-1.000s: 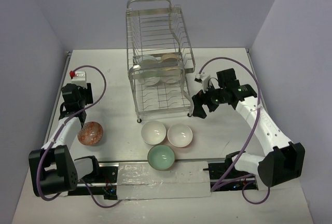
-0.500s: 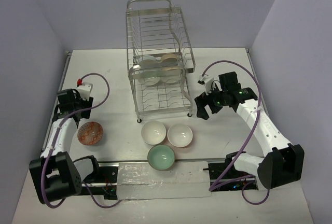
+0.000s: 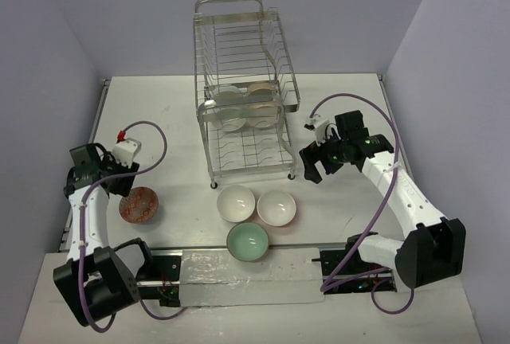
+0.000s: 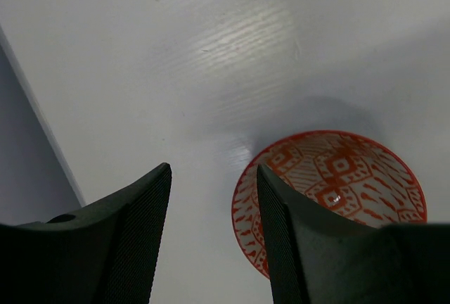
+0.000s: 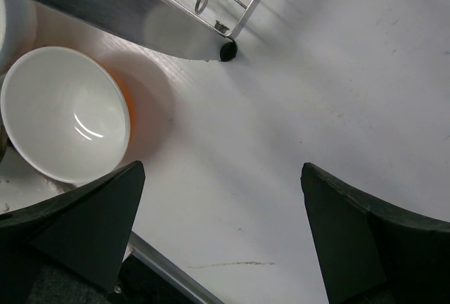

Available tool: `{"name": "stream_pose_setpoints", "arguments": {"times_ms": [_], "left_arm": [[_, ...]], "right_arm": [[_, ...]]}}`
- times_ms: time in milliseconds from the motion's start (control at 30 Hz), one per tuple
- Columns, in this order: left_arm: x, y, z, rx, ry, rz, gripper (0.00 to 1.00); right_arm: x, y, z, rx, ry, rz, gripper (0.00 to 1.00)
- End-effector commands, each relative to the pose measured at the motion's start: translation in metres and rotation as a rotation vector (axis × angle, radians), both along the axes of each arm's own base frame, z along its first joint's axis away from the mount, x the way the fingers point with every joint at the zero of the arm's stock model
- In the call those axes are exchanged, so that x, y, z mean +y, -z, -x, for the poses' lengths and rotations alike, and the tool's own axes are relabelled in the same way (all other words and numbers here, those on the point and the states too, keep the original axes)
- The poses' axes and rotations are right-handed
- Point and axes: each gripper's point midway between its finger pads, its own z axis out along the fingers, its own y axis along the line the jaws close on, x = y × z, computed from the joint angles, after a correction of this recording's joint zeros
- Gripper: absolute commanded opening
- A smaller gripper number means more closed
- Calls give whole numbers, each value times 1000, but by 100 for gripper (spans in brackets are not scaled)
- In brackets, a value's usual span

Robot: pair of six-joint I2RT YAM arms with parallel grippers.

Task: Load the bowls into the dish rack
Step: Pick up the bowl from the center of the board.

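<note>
My left gripper (image 4: 213, 174) has drawn back to the orange bowl (image 4: 337, 184), fingers (image 4: 133, 233) slightly apart, holding nothing, bowl on table (image 3: 175, 121) just beside them | my right gripper (image 5: 223, 170) wide open, hardly moves, near dish rack (image 3: 197, 57) foot | I judge a pick-up is coming.
</note>
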Motion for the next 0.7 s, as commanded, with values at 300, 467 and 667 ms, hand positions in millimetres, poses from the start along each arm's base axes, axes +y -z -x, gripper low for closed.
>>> {"name": "stream_pose_setpoints", "arguments": {"times_ms": [300, 467, 667], "left_arm": [[-17, 17, 29, 94, 148, 35, 59], [-7, 29, 32, 112, 127, 3, 59], [-13, 38, 40, 143, 136, 52, 58]], "right_arm": [[-4, 8, -7, -1, 28, 23, 100], [-4, 10, -7, 8, 28, 25, 100], [-6, 13, -8, 15, 33, 36, 100]]}}
